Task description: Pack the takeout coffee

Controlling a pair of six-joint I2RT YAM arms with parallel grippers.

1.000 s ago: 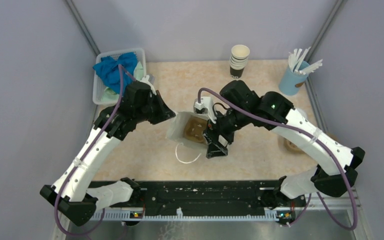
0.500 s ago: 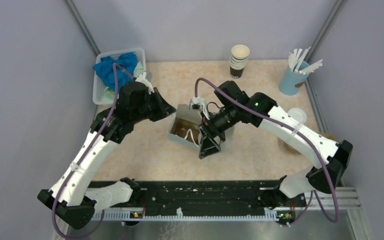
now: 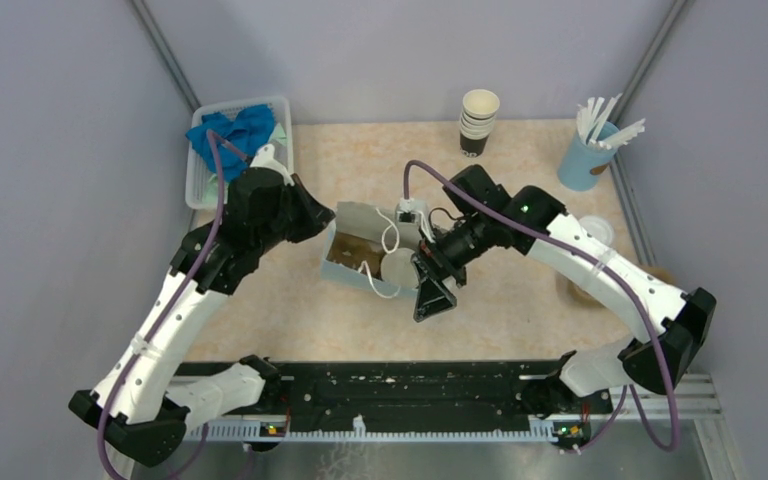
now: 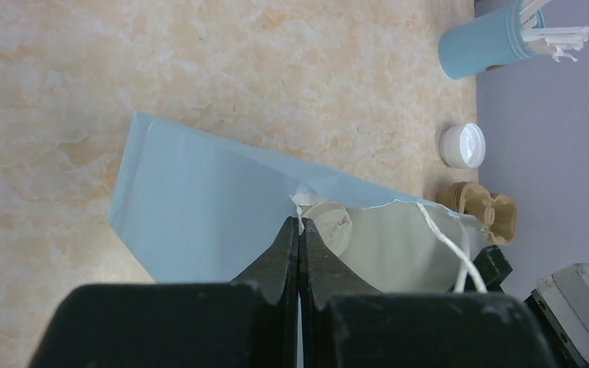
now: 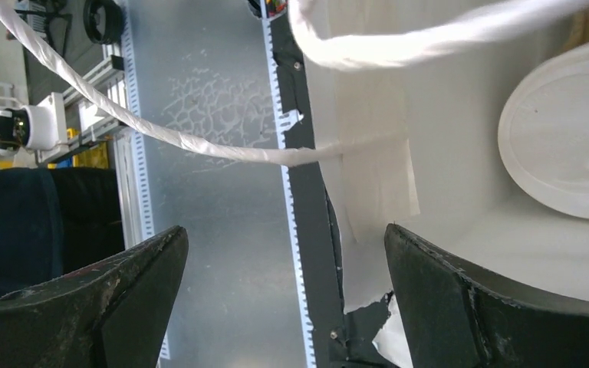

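From above, centre of frame: hold the paper bag (image 3: 358,218) rim pinched shut in the left gripper (image 3: 330,214) to keep the mouth wide. Judging release done, draw the right gripper (image 3: 434,296), spread open and empty, back clear of the string handle (image 3: 388,238). Inside the bag, takeout coffee (image 3: 397,268), seen only as a round white sip lid.

Left wrist, lower centre: fingers (image 4: 280,253) clamped on paper.

Right wrist: fingers (image 5: 123,299) wide apart; takeout coffee (image 5: 567,146) at right edge.

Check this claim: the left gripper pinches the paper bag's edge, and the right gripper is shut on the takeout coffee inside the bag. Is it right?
Not quite. The right gripper is open, gripping nothing; the takeout coffee sits free in the paper bag, as the right wrist view shows. The left gripper does pinch the bag's edge.
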